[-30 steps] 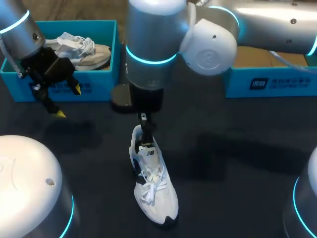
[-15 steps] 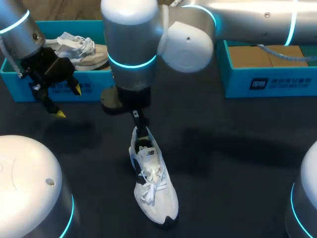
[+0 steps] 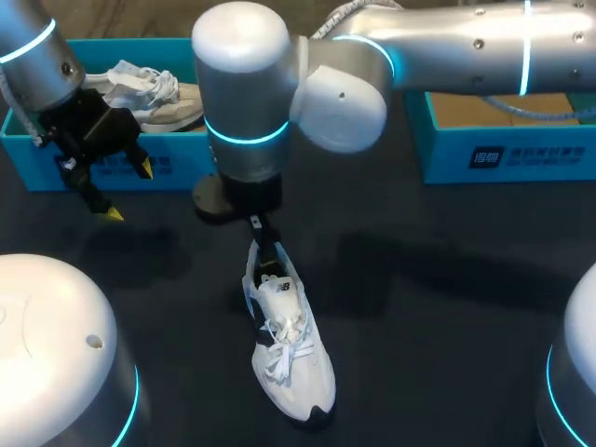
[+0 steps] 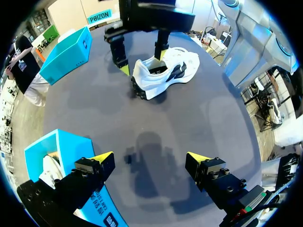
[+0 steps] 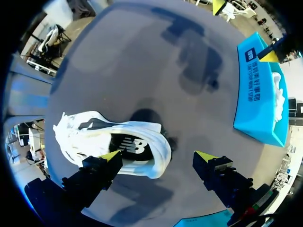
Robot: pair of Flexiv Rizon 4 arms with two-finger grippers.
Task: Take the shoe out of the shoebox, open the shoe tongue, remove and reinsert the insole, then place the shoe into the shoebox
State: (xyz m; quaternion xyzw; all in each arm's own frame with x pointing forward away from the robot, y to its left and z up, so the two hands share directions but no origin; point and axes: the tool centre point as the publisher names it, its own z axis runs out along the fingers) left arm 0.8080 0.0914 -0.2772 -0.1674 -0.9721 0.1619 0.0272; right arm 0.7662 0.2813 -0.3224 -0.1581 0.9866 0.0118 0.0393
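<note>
The right gripper point(image 5: 158, 156) is hanging wide open at the heel of the shoe point(image 5: 94, 137), one tip over its opening; that tip is visible in the head view. The shoe is lying on the table point(image 3: 447, 307), with the left gripper point(image 3: 128, 191) hovering open beside the shoebox point(image 3: 186, 172).

Head view high behind, wrist views downward, all sharing shoe point(image 3: 293, 372)

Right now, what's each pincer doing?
Left pincer: open, empty.
Right pincer: open, astride the heel of the shoe, not gripping it.
</note>
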